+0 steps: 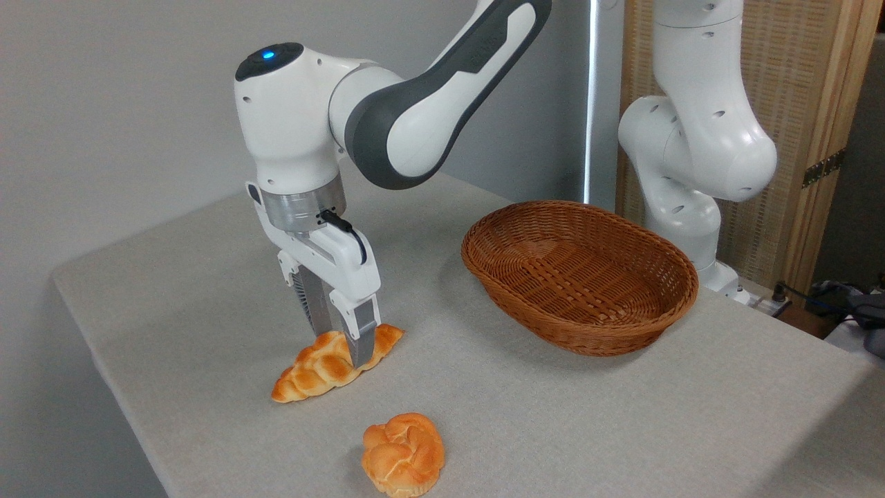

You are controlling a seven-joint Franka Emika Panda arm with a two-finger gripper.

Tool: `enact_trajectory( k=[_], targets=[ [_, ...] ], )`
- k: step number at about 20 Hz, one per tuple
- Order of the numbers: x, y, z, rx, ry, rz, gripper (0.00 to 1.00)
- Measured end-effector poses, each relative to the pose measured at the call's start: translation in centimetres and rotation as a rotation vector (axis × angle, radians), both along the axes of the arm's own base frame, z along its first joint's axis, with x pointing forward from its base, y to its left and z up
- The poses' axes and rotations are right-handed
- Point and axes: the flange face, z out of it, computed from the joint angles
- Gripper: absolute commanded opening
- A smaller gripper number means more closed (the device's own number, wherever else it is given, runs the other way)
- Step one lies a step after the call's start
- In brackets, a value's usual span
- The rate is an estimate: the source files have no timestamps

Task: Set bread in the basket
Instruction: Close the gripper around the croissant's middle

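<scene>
Two grey fingers (361,340) of our gripper (342,335) straddle the braided golden-orange loaf (332,363), whether gripping we cannot tell, which lies on the pale grey cloth-covered worktop (553,415), long axis running lower-left to upper-right, left of the oval brown wicker basket (579,274).

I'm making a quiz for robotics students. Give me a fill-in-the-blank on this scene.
1. The hand has its fingers on either side of the ____ loaf.
2. The wicker basket is ____ inside.
3. The round bun lies ____ the camera than the loaf.

Missing words: braided; empty; nearer
</scene>
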Motion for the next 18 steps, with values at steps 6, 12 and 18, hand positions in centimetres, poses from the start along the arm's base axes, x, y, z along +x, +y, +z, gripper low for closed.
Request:
enact_trajectory(
  k=[6,12,18],
  targets=[
    [0.2,-0.7,-1.0,0.000,-0.006,-0.011,1.00],
    [0.4,-0.9,-2.0,0.015,-0.008,-0.025,0.98],
    [0.3,-1.0,-2.4,0.057,-0.013,-0.059,0.46]
  ],
)
